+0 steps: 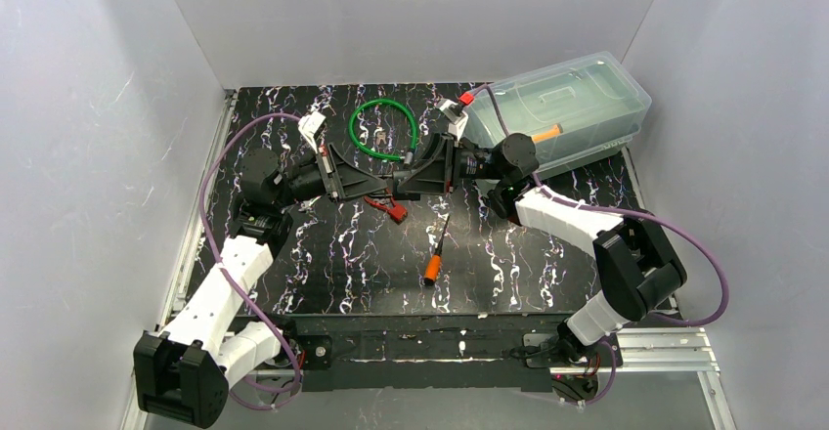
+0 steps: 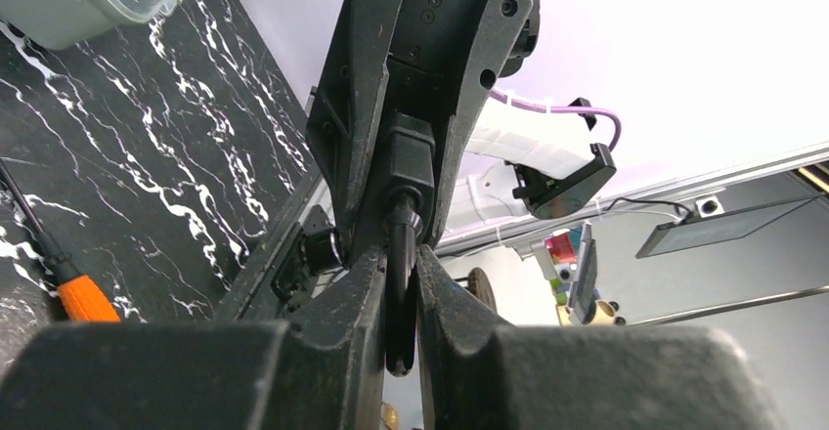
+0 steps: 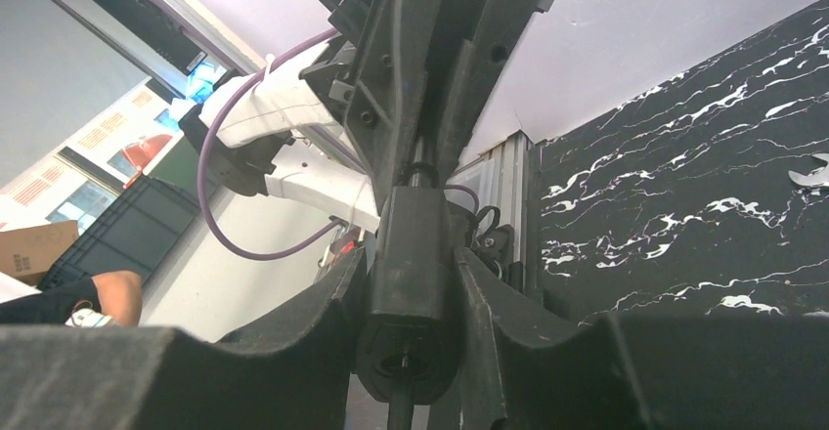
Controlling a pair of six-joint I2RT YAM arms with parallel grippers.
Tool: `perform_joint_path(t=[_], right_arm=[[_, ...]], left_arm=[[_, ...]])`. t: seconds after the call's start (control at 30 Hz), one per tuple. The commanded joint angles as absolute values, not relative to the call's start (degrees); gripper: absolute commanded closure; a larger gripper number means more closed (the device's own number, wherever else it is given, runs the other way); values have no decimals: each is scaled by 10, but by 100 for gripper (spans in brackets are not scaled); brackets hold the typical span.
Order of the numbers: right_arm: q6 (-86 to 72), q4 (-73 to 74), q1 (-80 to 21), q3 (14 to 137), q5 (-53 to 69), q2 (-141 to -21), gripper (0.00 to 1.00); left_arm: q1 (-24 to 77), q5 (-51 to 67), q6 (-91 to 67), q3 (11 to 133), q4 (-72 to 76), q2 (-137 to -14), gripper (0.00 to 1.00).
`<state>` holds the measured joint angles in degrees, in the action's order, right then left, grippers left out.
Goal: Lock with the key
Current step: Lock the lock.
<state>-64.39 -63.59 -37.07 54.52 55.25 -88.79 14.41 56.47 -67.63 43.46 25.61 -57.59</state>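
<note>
The left arm [image 1: 220, 283] runs up from its base, bends at the elbow and reaches rightward. The right arm [image 1: 567, 217] folds at its elbow and reaches leftward, both wrists held high and roughly level. The left gripper [image 1: 370, 188] and right gripper [image 1: 415, 181] meet tip to tip, the left's jaws pinched nearly together on a thin dark shaft [image 2: 400, 293], the right's clamped partway round a black block [image 3: 411, 283].

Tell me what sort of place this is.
Probably a robotics lab test cell: white panel walls enclose a black marble-patterned tabletop, with an orange-handled screwdriver and a clear plastic lidded bin laid out as props.
</note>
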Motion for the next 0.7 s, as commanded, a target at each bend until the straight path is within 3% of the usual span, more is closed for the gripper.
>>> perform_joint_path(t=[0.0, 0.2, 0.5, 0.67], right_arm=[[-659, -695, -373, 577, 552, -873, 99], [-669, -680, -359, 582, 569, -860, 99], [-680, -685, -359, 569, 569, -861, 99], [-700, -705, -363, 567, 564, -871, 99]], left_arm=[[137, 599, -622, 447, 244, -582, 71], [100, 642, -501, 482, 115, -557, 57], [99, 652, -449, 484, 71, -529, 54], [113, 635, -450, 490, 71, -540, 47]])
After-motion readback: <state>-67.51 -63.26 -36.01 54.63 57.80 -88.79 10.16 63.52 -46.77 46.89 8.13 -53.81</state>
